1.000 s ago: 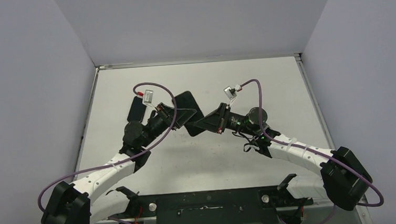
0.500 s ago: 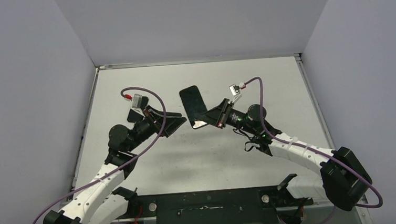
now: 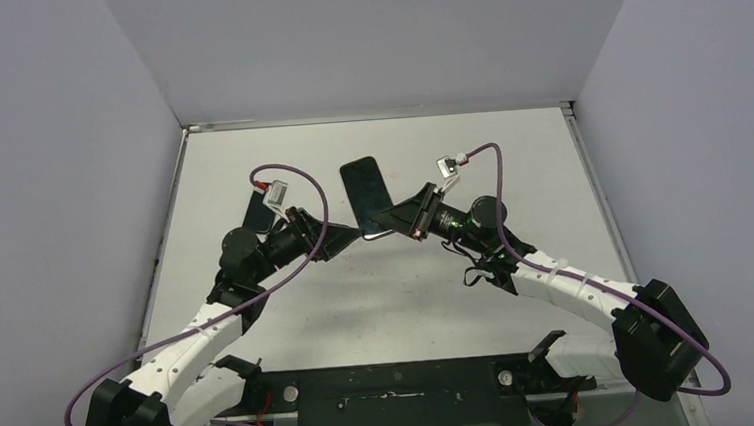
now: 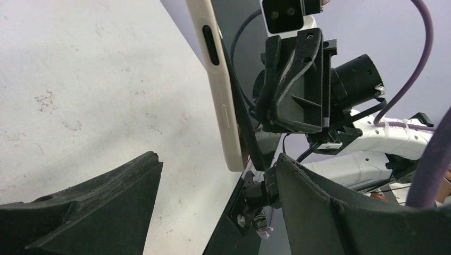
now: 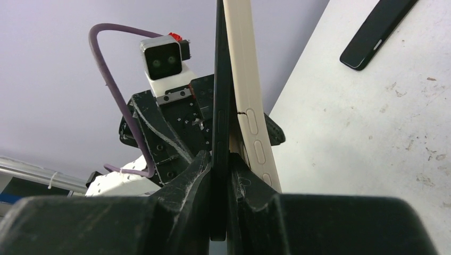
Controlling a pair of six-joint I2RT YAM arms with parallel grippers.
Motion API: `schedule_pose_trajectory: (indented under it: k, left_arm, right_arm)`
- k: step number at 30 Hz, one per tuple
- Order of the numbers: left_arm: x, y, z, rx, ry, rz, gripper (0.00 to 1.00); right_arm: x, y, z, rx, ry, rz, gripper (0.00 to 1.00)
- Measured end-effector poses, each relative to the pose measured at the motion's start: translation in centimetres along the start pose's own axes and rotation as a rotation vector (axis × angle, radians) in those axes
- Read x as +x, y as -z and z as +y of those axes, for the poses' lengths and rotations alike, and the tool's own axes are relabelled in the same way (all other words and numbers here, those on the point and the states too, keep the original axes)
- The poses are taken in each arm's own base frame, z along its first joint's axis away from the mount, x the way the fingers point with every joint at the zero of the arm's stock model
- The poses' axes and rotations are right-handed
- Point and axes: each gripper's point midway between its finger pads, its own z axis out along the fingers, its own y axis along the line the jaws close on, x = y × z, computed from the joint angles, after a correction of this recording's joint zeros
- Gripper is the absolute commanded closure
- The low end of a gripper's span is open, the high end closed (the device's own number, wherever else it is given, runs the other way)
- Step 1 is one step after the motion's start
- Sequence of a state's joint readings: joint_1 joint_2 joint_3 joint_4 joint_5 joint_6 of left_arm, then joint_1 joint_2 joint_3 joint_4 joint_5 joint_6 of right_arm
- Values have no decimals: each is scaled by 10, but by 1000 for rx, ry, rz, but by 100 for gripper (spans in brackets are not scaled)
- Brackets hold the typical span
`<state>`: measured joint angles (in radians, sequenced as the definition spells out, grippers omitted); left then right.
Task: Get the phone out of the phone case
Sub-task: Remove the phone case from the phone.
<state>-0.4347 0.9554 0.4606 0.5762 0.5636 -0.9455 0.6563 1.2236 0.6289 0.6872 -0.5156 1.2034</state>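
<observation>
My right gripper is shut on the lower edge of the black phone and holds it roughly flat above the table. In the right wrist view the fingers clamp the black phone, and the cream case stands a little apart from it on the right side. My left gripper is open just left of the phone's lower corner. In the left wrist view the cream case hangs with its bottom corner between my spread left gripper's tips, not touched by either finger.
A second black phone lies flat on the table at the far left, behind the left wrist; it also shows in the right wrist view. Purple cables loop over both wrists. The table is bounded by grey walls.
The left gripper let go, drew back to the left, then came back toward the phone's lower corner. The right gripper keeps holding the phone.
</observation>
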Motion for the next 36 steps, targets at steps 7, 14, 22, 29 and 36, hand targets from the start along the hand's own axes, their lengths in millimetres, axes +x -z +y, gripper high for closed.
schedule_pose_trajectory:
  k: [7,14,22,29,36]
  left_arm:
    - [9,1,8,-14,27,23,36]
    - [22,7,18,-30,56,38,36]
    - [23,8,15,-14,64,38,36]
    - [27,6,8,41,48,66,36]
    - [30,3,14,32,65,81,38]
  right_arm:
    - [3,-1,1,0,-5,3,100]
    - [2,-2,5,-12,-5,-8,100]
    - [4,-3,7,-18,-5,-2,100]
    - [7,-3,8,-22,-5,3,100]
    - [9,-4,10,-28,-3,9,100]
